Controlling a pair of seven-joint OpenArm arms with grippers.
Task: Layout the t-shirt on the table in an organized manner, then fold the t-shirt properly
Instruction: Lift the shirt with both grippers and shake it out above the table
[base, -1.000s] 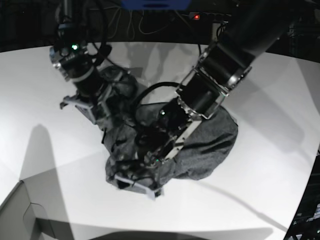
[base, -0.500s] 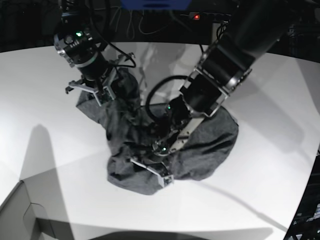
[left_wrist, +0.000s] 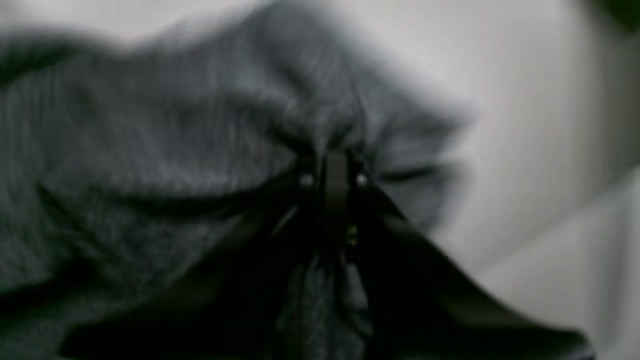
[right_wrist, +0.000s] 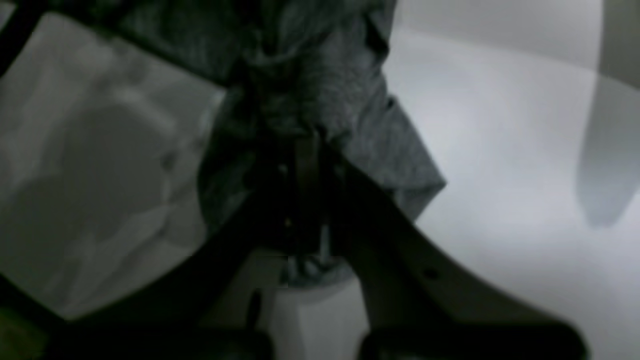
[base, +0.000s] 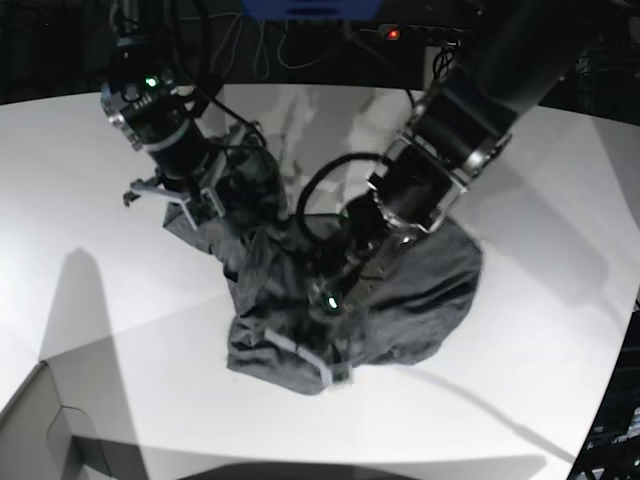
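Now, with the right claw (base: 165, 195) pinching the t-shirt (base: 420, 290) toward the worktop's (base: 80, 180) far edge and the left claw (base: 318, 368) clamped on its near hem, pulling them steadily apart should spread the bunched cloth flat mid-worktop.

A grey box corner (base: 45, 420) juts in at the lower left of the base view, while beyond the far edge a small red light (base: 393, 33) glows among loose cables (base: 290, 45).
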